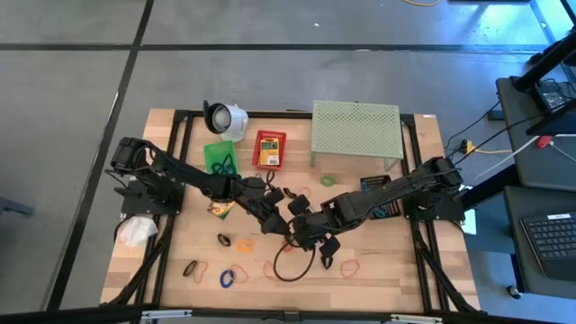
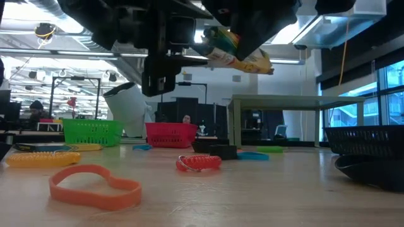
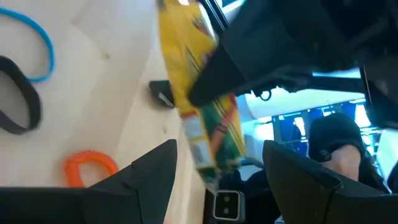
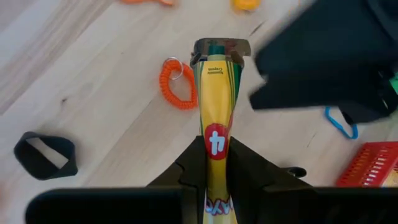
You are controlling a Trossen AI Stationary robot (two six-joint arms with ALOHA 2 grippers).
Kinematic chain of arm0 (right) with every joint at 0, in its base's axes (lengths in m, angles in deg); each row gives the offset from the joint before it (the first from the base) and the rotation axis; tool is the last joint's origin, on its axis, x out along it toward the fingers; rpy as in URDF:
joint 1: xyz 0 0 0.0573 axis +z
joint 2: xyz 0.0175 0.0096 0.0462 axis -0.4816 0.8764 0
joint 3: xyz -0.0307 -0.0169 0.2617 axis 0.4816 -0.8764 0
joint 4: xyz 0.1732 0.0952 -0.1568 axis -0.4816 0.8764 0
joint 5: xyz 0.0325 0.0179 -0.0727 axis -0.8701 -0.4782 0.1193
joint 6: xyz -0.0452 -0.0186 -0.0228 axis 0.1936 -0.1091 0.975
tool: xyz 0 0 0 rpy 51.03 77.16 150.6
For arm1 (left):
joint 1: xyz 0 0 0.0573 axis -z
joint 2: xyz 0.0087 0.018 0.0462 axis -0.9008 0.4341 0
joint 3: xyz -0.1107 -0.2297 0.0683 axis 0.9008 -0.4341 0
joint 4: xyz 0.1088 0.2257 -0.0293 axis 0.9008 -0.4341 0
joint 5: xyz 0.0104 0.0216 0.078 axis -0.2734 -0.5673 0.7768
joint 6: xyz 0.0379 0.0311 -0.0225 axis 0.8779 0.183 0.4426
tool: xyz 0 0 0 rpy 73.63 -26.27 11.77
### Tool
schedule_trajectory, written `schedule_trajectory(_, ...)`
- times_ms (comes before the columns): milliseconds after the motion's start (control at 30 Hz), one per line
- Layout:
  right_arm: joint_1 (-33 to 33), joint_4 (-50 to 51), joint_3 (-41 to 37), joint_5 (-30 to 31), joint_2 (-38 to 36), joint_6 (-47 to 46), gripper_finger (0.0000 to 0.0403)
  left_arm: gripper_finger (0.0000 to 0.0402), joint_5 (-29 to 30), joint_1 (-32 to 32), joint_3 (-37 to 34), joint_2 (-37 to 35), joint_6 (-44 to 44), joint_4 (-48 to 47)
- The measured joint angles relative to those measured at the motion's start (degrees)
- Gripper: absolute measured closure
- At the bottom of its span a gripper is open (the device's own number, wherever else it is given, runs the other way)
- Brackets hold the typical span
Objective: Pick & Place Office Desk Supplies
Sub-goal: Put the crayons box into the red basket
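The two tools meet over the counter's (image 1: 378, 270) middle, the right tool (image 4: 211, 155) clamped on a crayon box (image 4: 214, 106) lifted above it. Under them lie an orange coil (image 4: 179, 84) and a black loop (image 4: 46, 155). Far right, the green shelf (image 1: 355, 130) blocks passage; the near right corner lies bare.

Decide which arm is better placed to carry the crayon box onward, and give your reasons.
Right, probably. The right gripper is shut on the crayon box, lifted off the table. The left gripper is open beside the box, not gripping it.
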Motion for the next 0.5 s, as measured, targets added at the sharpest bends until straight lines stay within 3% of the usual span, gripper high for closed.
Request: schedule_trajectory(500,0.07,-2.34,0.0,1.67,0.0,1.82,0.0352,0.0169,-0.56,-0.95,0.0,0.07,0.0,0.87)
